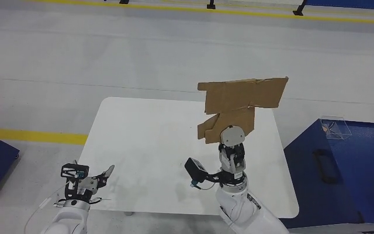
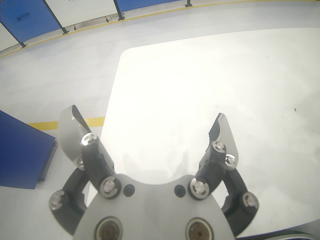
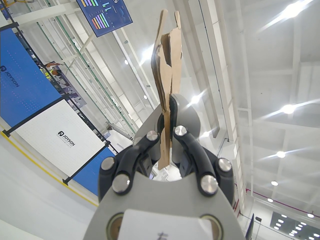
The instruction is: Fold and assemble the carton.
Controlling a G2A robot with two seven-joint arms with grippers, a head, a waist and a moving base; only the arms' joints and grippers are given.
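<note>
A flattened brown carton [image 1: 241,102] is held up in the air above the right half of the white table [image 1: 152,140]. My right gripper [image 1: 232,137] is shut on its lower edge and points upward. In the right wrist view the carton [image 3: 168,66] stands edge-on between the shut fingers [image 3: 175,108], its layers slightly parted at the top. My left gripper [image 2: 147,126] is open with nothing between its fingers, and it hovers over the table's near left corner [image 1: 93,178].
A blue box [image 1: 333,175] stands right of the table with a small clear container [image 1: 334,126] on it. Another blue box [image 2: 22,151] sits on the floor left of the table. Yellow floor lines run behind and to the left.
</note>
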